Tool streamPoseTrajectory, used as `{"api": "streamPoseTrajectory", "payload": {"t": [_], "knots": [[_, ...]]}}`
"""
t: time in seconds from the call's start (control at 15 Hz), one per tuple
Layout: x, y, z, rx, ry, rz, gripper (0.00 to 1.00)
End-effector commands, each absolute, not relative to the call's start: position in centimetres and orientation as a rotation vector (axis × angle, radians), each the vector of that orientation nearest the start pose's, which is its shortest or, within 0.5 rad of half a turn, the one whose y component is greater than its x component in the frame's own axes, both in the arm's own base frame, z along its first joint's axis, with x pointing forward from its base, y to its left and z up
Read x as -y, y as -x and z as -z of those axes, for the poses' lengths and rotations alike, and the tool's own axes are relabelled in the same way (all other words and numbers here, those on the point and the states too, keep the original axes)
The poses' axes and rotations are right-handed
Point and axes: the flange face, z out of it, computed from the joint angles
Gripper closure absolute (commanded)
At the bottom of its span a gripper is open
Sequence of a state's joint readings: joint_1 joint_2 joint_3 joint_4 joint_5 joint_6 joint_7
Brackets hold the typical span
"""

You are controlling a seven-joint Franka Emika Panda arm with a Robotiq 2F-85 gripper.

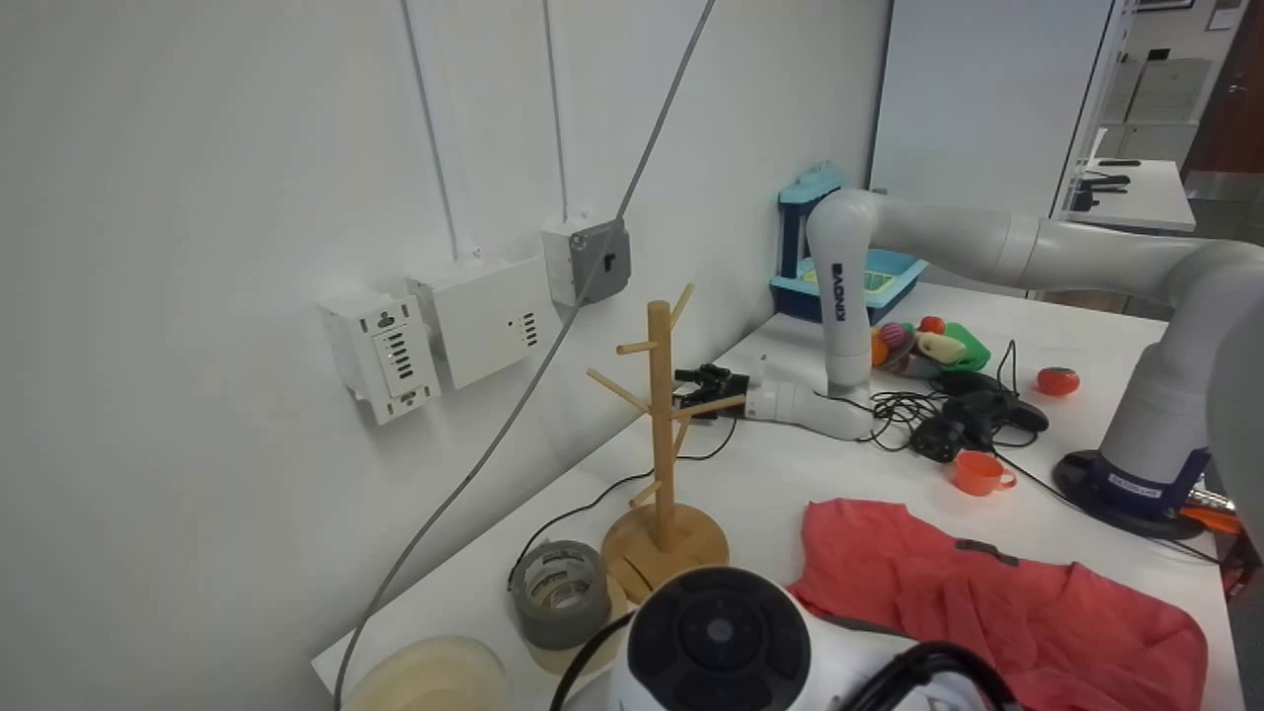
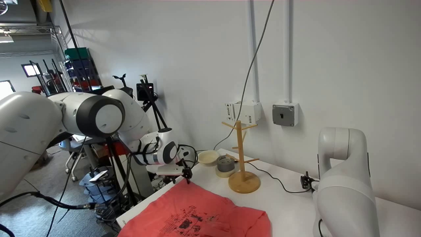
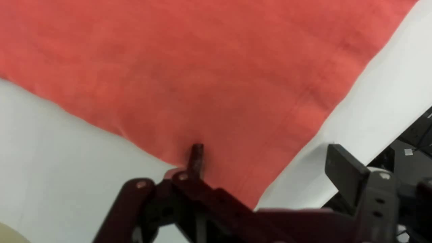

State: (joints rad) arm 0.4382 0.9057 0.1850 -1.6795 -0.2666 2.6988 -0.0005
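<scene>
A red T-shirt (image 2: 204,210) with dark print lies spread on the white table. In an exterior view, my gripper (image 2: 181,180) is low over the shirt's far corner at the table edge. The wrist view shows the jaws wide apart over that corner of red cloth (image 3: 216,84). One of the fingers (image 3: 196,158) stands over the cloth, close to or touching it. Its opposite pad (image 3: 342,172) is past the hem, above bare white table. Nothing is gripped between them. Elsewhere, my white wrist (image 1: 721,632) hides the gripper and part of the shirt (image 1: 948,592).
Beside the shirt stands a wooden peg stand (image 2: 241,154), with stacked tape rolls (image 2: 225,164) and a cream bowl (image 2: 208,157) nearby. A Kinova arm (image 1: 839,286) reaches over the table's other end. An orange cup (image 1: 980,474) and black controllers (image 1: 973,415) lie near its base.
</scene>
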Motion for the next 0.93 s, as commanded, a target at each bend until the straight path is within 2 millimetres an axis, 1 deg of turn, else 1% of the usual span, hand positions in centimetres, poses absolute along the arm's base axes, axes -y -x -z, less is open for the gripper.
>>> {"api": "streamPoseTrajectory", "payload": {"t": [0.0,0.27,0.4,0.47,0.53,0.87], "knots": [[-39.3,-56.0,-8.8,1.167,2.851,0.207,0.41],[-39.0,-56.6,-9.4,1.146,2.856,0.227,0.72],[-38.7,-56.8,-9.7,1.141,2.862,0.233,0.85],[-38.6,-57.0,-9.8,1.138,2.867,0.235,0.94],[-38.3,-57.0,-10.0,1.134,2.869,0.239,0.99],[-37.2,-56.3,-11.9,1.123,2.847,0.200,0.99]]}}
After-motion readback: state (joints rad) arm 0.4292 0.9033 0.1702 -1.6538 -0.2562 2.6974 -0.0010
